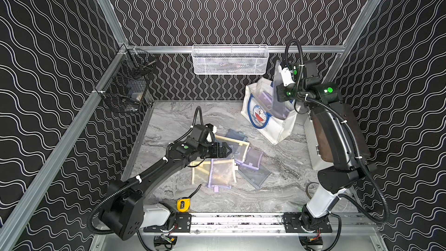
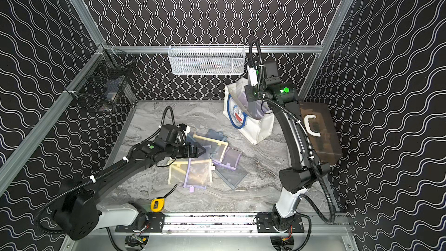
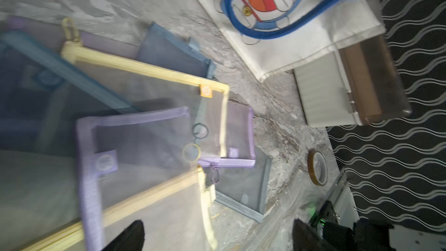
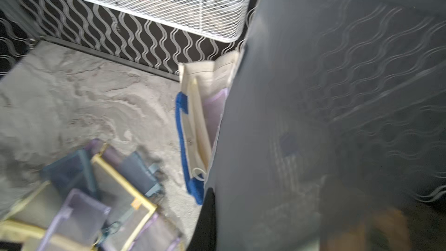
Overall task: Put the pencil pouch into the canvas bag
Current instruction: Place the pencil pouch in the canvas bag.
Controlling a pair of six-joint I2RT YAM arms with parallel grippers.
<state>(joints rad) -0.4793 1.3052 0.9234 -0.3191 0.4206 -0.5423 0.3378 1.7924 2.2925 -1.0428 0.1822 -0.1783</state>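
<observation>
A grey translucent mesh pencil pouch [image 4: 313,92] is held clamped in the closed right pincer [image 4: 212,204]. It hangs as a limp sheet, and its lower end appears to be inside the open mouth of the white boxy canvas bag [image 1: 280,129] with blue handles, at the back of the grey marbled worktop [image 1: 183,117]. The pouch is judged light, soft and floppy, best gripped along its stiffer bound edge. The left pincer [image 1: 226,150], jaws spread wide, is poised empty over the heap of yellow-, lilac- and blue-edged mesh pouches [image 1: 224,162].
</observation>
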